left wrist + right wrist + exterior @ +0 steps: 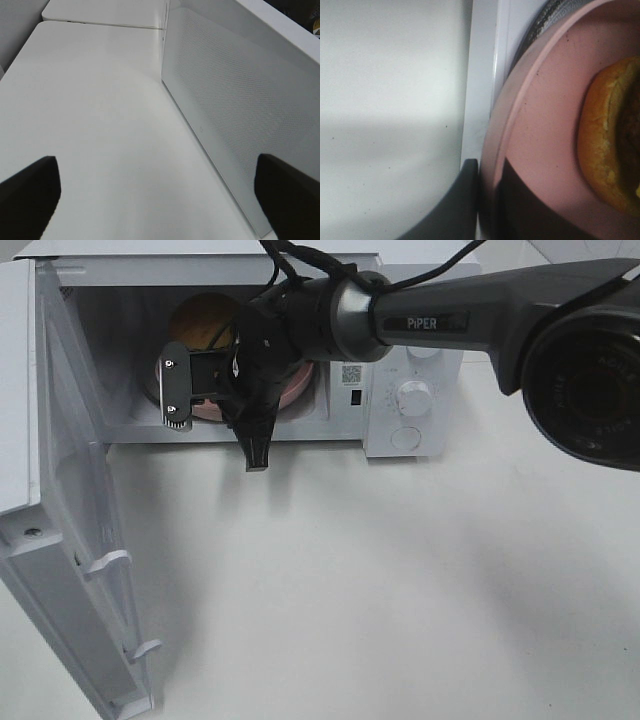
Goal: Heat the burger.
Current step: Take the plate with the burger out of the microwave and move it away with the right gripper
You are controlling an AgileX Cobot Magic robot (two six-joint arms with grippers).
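While burger (pixel 610 145) rests on dish (pixel 545 100), claw (pixel 487 172) pinches it.

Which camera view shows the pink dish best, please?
The right wrist view: the dish is close up, its rim between the fingers. The exterior high view shows only a pink sliver behind the arm; the left wrist view shows none.

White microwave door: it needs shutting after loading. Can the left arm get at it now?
Probably yes: the open left gripper sits beside the swung-open white microwave door, nothing showing between them; the right gripper is off inside the microwave, closed on the pink round dish's rim.
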